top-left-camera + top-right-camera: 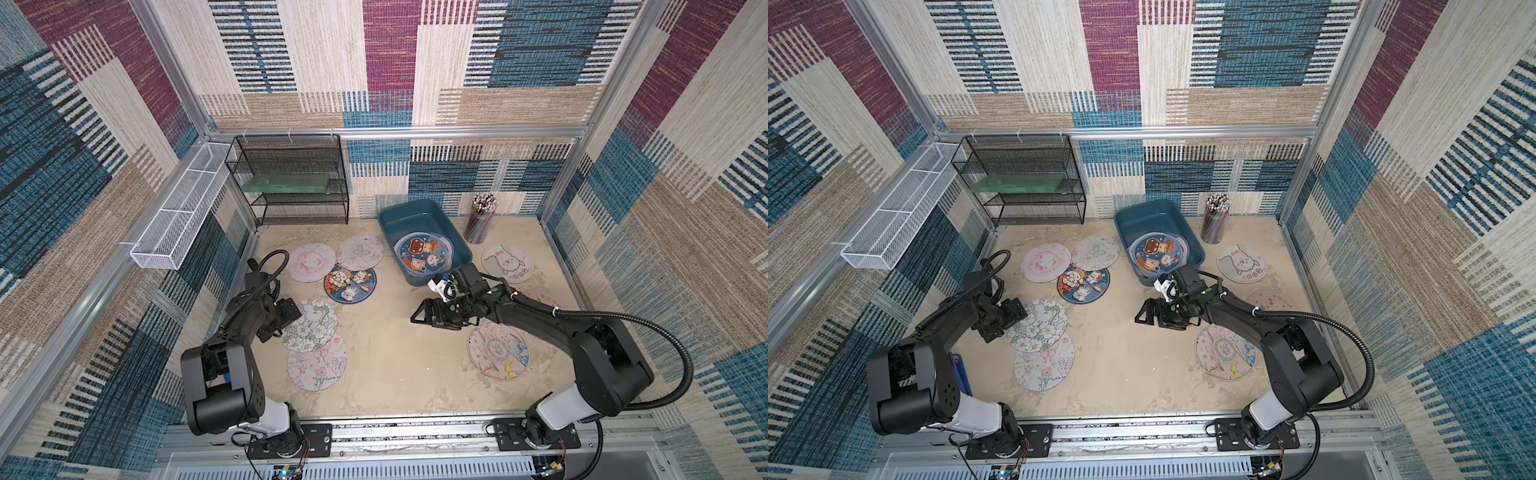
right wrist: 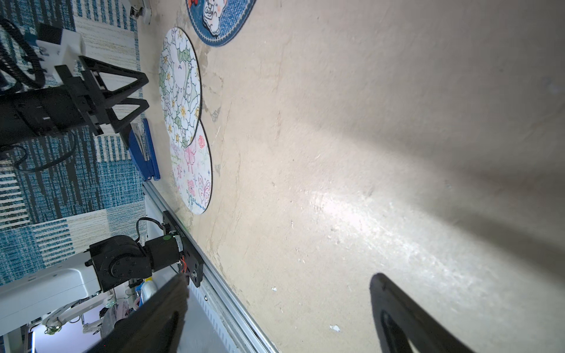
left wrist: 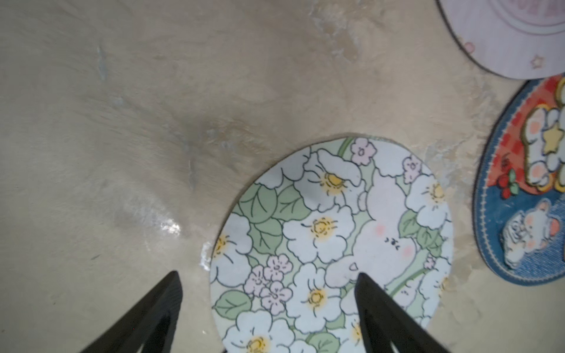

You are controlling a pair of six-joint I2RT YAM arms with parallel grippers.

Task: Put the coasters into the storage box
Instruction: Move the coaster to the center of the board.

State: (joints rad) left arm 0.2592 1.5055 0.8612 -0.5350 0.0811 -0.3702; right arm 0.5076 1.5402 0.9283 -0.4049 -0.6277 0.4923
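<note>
My left gripper (image 3: 269,274) points down, spread wide, over the edge of the flower coaster (image 3: 330,232). My right gripper (image 2: 280,276) lies sideways, spread and empty, near the teal storage box (image 1: 411,219), which has a blue coaster (image 1: 423,253) inside.

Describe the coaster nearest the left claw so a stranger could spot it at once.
From the black wire shelf at the back, come forward past three coasters to the overlapping pair by the left claw. The flowered coaster lies on top. Unlike the pink-sketched one beneath, it is packed with white blossoms and green leaves.
</note>
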